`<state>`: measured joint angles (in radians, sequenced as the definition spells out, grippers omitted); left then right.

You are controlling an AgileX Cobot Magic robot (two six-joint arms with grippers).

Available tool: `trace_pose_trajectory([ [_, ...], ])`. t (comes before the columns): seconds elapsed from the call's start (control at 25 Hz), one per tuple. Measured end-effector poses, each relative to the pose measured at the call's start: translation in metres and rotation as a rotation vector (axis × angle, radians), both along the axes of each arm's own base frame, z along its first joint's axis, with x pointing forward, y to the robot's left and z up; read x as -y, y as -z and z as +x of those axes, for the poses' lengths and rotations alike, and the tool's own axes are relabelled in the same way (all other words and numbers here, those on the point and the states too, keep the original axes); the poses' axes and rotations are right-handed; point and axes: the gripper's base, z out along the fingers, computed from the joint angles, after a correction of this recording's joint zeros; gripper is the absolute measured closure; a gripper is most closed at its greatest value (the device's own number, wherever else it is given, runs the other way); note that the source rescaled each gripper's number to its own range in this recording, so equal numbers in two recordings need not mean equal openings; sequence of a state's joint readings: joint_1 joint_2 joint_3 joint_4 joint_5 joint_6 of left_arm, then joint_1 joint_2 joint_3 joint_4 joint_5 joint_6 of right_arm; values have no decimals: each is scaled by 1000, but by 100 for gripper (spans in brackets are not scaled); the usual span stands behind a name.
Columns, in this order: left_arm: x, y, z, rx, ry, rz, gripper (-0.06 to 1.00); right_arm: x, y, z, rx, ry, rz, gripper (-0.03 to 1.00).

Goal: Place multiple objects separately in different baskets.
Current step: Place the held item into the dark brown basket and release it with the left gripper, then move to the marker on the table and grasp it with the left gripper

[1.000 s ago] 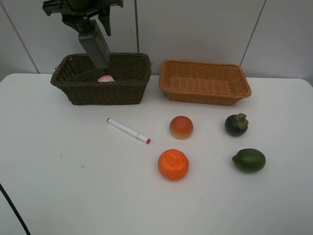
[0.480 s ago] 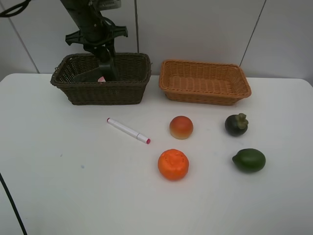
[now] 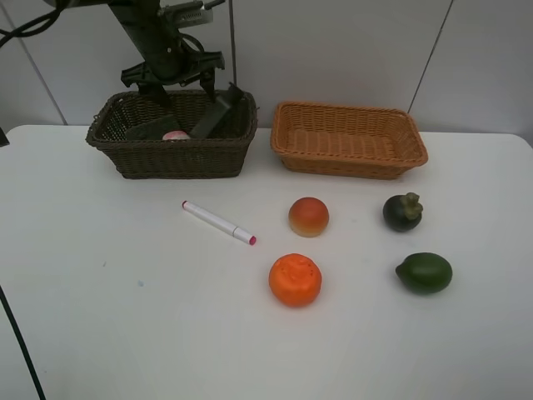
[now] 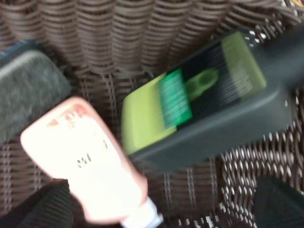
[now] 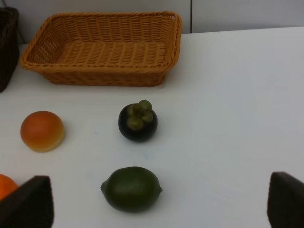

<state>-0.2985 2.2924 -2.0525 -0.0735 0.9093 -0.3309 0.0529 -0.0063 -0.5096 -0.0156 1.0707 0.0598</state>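
Note:
The dark brown basket stands at the back left. In it are a pink bottle, a black eraser and a black bottle that leans against the right wall. My left gripper hangs open just above this basket. Its wrist view shows the black bottle with a green label, blurred, the pink bottle and the eraser. The light orange basket is empty. The white marker, peach fruit, orange, mangosteen and green fruit lie on the table. My right gripper is open high above the table.
The white table runs to a tiled wall behind the baskets. The right wrist view shows the orange basket, the mangosteen and the peach fruit. A black cable hangs at the front left edge.
My left gripper went down into the dark basket with the black bottle, let it go and rose a little. The bottle has tipped right against the basket wall.

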Motion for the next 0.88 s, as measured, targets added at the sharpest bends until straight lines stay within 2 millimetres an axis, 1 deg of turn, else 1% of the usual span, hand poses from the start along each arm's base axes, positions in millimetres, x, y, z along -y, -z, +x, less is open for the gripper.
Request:
trace_pose_trajectory([
  [0.04,0,-5,-1,-11,2,2,2,0,0,0,0,0,0,-3],
  [0.2,0,-39,-7,-76,18,8,2,0,0,0,0,0,0,-3],
  [0.28,1,-53,-9,-74,25,-17,2,0,0,0,0,0,0,-3],
  [0.36,3,-61,-12,-72,34,-48,2,0,0,0,0,0,0,-3],
  [0.48,7,-66,-14,-71,45,-90,2,0,0,0,0,0,0,-3],
  [0.64,16,-64,-27,-113,94,-105,2,0,0,0,0,0,0,-3],
  [0.76,29,-56,-47,-169,155,-79,2,0,0,0,0,0,0,-3],
  [0.88,50,-37,-73,-251,253,-36,2,0,0,0,0,0,0,-3],
])
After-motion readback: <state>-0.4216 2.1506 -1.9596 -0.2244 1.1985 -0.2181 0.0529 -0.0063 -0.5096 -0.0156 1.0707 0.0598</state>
